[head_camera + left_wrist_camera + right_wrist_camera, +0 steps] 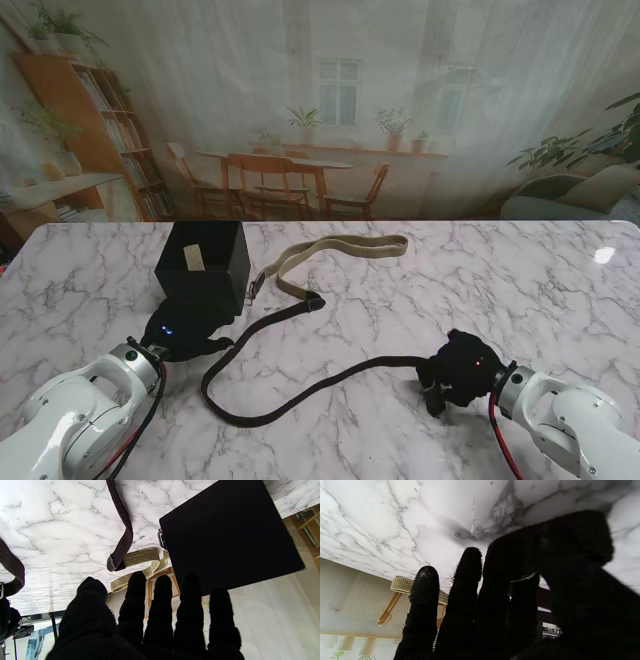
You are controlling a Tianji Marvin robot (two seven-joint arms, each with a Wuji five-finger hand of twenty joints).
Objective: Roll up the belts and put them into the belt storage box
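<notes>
The black belt storage box (208, 268) stands at the left of the table, a tan roll (193, 258) showing inside. My left hand (187, 336) hovers just nearer to me than the box, open, its fingers (136, 597) spread and holding nothing. A black woven belt (262, 408) loops from its tip (114, 564) near the box across to my right hand (460, 372). That hand has thumb and forefinger pinched on the belt's buckle end (523, 578). An olive belt (335, 250) lies beyond, its buckle (162, 539) beside the box.
The marble table (420, 300) runs wide to the right and behind the belts. Its far edge meets a printed backdrop of a room. The olive belt (142, 558) ends at the black belt's tip.
</notes>
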